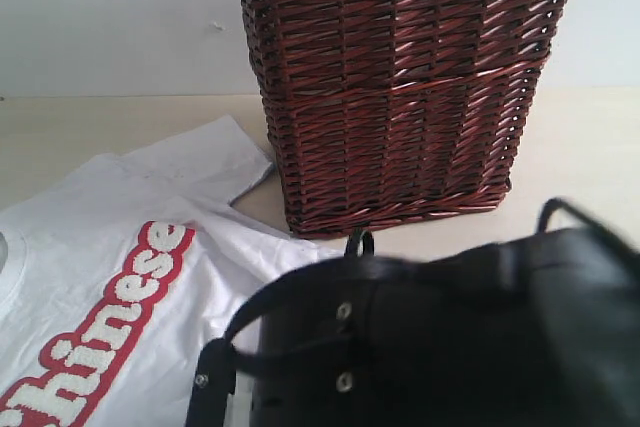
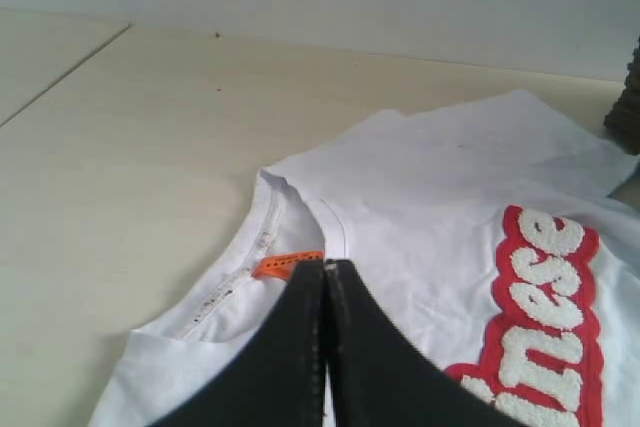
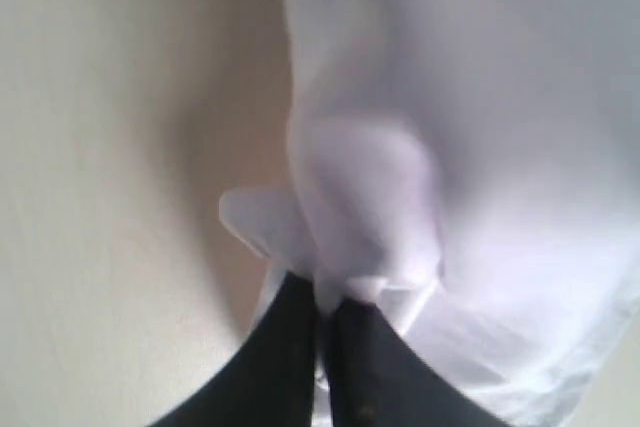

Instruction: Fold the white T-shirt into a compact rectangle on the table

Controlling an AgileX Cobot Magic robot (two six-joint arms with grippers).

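item 1: white short-sleeved cotton t-shirt [image 1: 150,197] with fuzzy white lettering outlined in red [image 1: 120,297]. you find it spread on the pale beige smooth table [image 1: 590,147], one sleeve near the dark brown wicker basket [image 1: 400,97].
item 2: your left gripper [image 2: 325,275], clenched, tips up in the air, well away from the small orange tag [image 2: 287,264] at the collar.
item 3: your right gripper [image 3: 328,302], clamped on a bunched edge of the t-shirt.
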